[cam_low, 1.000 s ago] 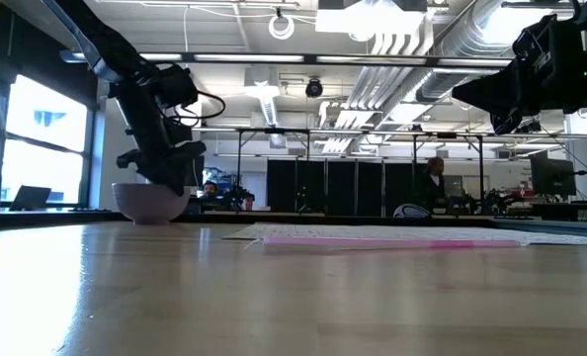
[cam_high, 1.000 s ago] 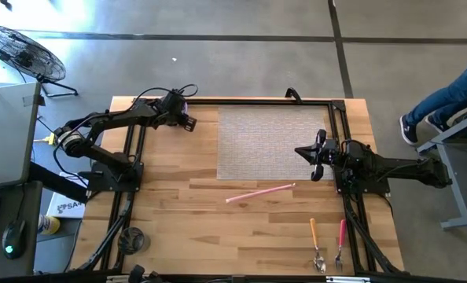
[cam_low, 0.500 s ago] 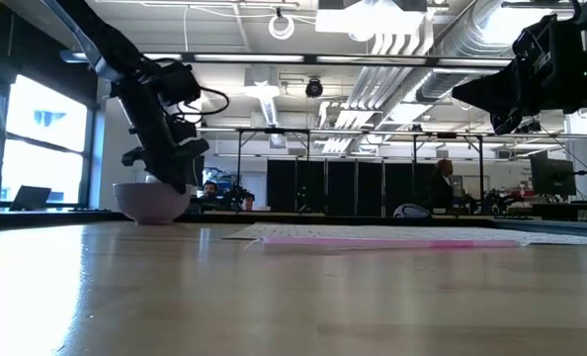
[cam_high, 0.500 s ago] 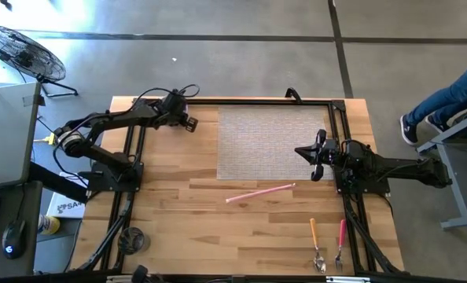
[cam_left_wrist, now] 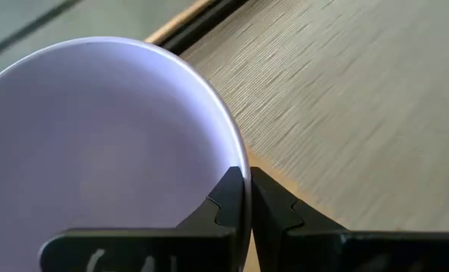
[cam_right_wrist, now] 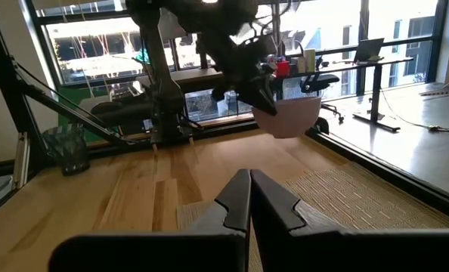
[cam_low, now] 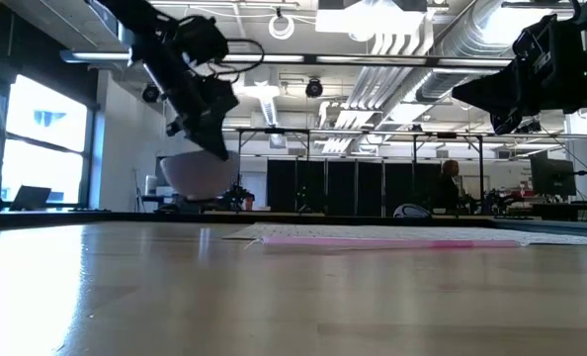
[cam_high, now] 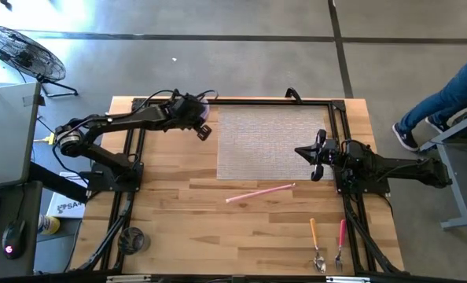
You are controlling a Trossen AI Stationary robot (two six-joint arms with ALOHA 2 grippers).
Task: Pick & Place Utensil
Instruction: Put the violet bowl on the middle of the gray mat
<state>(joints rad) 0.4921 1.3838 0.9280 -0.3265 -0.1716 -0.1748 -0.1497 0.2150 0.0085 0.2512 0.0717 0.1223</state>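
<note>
A pale lavender bowl (cam_left_wrist: 96, 143) hangs in my left gripper (cam_left_wrist: 247, 180), clear of the table near the far-left corner of the woven placemat (cam_high: 269, 141). The low view shows the bowl (cam_low: 201, 173) tilted in the air under the gripper (cam_low: 210, 146). A long pink utensil (cam_high: 259, 192) lies flat on the wood near the mat's near edge. An orange-handled spoon (cam_high: 314, 244) and a pink-handled fork (cam_high: 340, 242) lie at the near right. My right gripper (cam_right_wrist: 249, 181) is shut and waits above the mat's right edge (cam_high: 316, 155). My left gripper pinches the bowl's rim (cam_left_wrist: 238, 162), one finger (cam_left_wrist: 226, 198) inside the bowl and one finger (cam_left_wrist: 274, 202) outside. The fingers slant down onto the rim from above. The bowl is lifted clear of the table and hangs tilted below the fingers.
Black frame rails (cam_high: 135, 149) run along both sides of the table, and another (cam_high: 257, 101) along the far edge. A dark cup (cam_high: 131, 238) stands at the near-left corner. A person's legs (cam_high: 442, 98) show beyond the right edge. Bare wood lies between mat and near edge.
My left gripper has risen and moved toward the table's right, toward the placemat's far-left corner. The bowl, which stood on the table at the far left, is now lifted clear and tilted. My right arm has kept still.
</note>
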